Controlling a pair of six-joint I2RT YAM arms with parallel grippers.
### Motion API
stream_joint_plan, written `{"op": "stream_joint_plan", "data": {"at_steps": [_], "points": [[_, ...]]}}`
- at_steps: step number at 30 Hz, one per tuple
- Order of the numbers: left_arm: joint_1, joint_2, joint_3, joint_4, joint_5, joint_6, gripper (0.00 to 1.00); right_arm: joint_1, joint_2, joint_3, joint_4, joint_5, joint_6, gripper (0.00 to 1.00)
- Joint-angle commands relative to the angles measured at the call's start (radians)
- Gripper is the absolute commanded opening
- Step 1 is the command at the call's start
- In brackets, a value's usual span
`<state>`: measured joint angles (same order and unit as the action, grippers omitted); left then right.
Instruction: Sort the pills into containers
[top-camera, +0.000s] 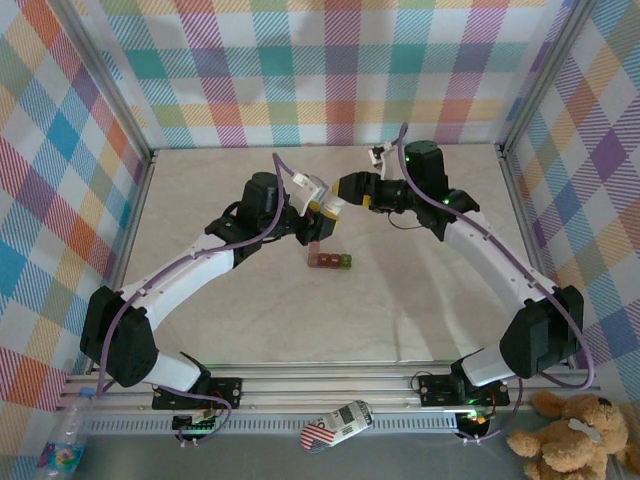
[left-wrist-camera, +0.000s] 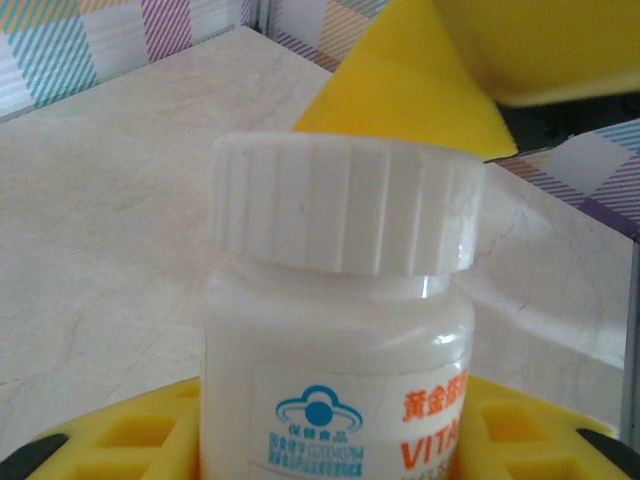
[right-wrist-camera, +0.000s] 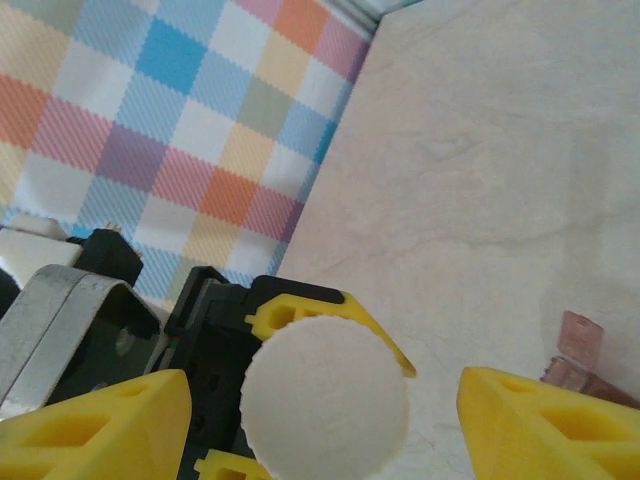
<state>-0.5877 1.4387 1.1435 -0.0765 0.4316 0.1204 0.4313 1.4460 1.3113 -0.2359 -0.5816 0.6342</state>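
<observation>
The left gripper (left-wrist-camera: 330, 445) is clamped on the small white plastic bottle (left-wrist-camera: 340, 370), while the right gripper (right-wrist-camera: 325, 425) has its jaws apart on either side of the ribbed white screw cap (right-wrist-camera: 325, 395), not gripping it. The step in hand looks like uncapping: next the right jaws must close squarely on the cap and twist, above the row of 4 joined box containers (top-camera: 329, 261), 3 dark red and 1 green, on the table just beneath

table (top-camera: 430, 320) free near and at both sides; left gripper (left-wrist-camera: 330, 455), right gripper (right-wrist-camera: 325, 405), bottle (left-wrist-camera: 335, 300) crowd centre, containers (top-camera: 329, 261) just beside
</observation>
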Motion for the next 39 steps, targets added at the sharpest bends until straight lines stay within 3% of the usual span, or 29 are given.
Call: {"op": "stream_joint_plan", "data": {"at_steps": [1, 8, 24, 34, 39], "points": [[0.003, 0.0, 0.019, 0.026, -0.021, 0.017, 0.0, 0.001, -0.039, 0.01, -0.031, 0.08, 0.074, 0.71], [0.003, 0.01, 0.021, 0.028, -0.014, 0.016, 0.0, 0.013, -0.033, 0.014, -0.011, 0.087, 0.141, 0.71], [0.003, 0.014, 0.027, 0.035, -0.004, 0.009, 0.0, 0.079, 0.044, 0.065, -0.027, 0.133, 0.133, 0.69], [0.003, 0.022, 0.032, 0.039, 0.0, 0.008, 0.0, 0.089, 0.045, 0.055, -0.017, 0.126, 0.108, 0.43], [0.003, 0.019, 0.032, 0.042, 0.012, -0.003, 0.0, 0.082, 0.021, 0.016, 0.028, 0.104, 0.035, 0.39]]}}
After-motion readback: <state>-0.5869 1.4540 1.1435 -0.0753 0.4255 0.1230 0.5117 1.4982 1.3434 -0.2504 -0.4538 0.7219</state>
